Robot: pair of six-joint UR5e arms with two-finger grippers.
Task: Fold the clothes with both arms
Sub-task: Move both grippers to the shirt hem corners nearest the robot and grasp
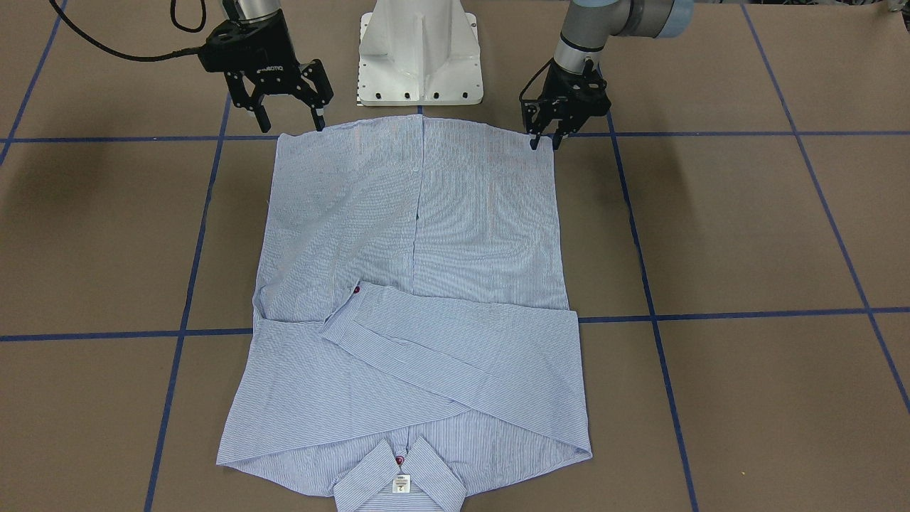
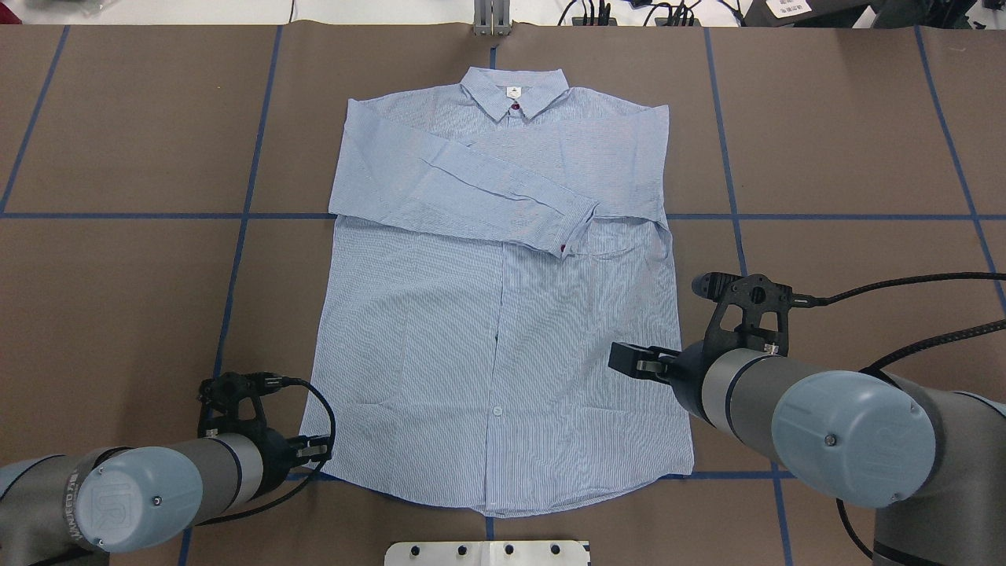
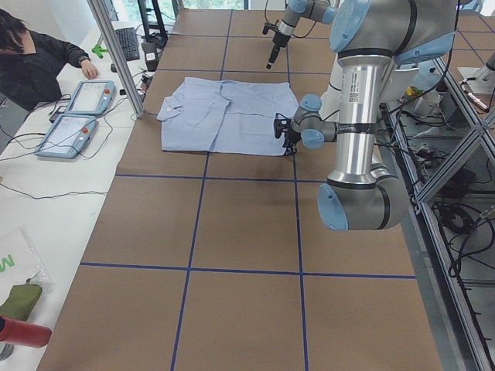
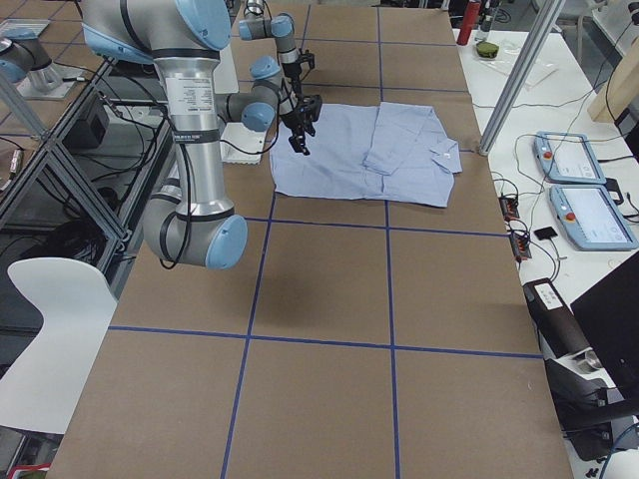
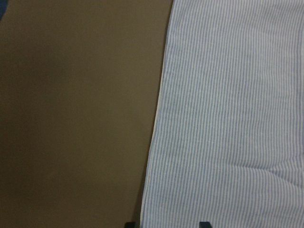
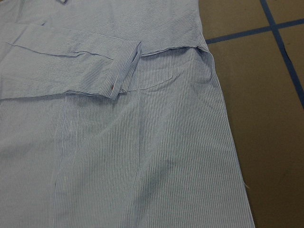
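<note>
A light blue striped shirt (image 1: 419,235) is lying flat and front up on a brown table (image 1: 746,227) marked with blue tape lines (image 1: 711,313). The shirt is sitting directly in front of the white pedestal base (image 1: 419,57). Its hem is lying just beside the base and its collar (image 1: 400,480) is pointing away from the base.

Both sleeves are lying folded across the chest, on the half of the shirt farther from the base. The upper sleeve (image 1: 455,334) is running at a slant, and its cuff (image 1: 348,306) is showing a dark red button. A white label (image 1: 401,485) is showing inside the collar. In the right wrist view, a chest pocket (image 6: 154,78) is peeking out just past that cuff.

The left gripper (image 1: 544,146) is hanging low at the hem corner on the base's left side. Its fingers are standing apart, and in the left wrist view they are straddling the shirt's side edge, with nothing pinched between them. Whether the fingertips are touching the cloth is not clear.

The right gripper (image 1: 291,125) is hovering at the hem corner on the base's right side. Its fingers are spread wide, holding nothing, and the side view shows it riding higher above the cloth than the left one.
</note>
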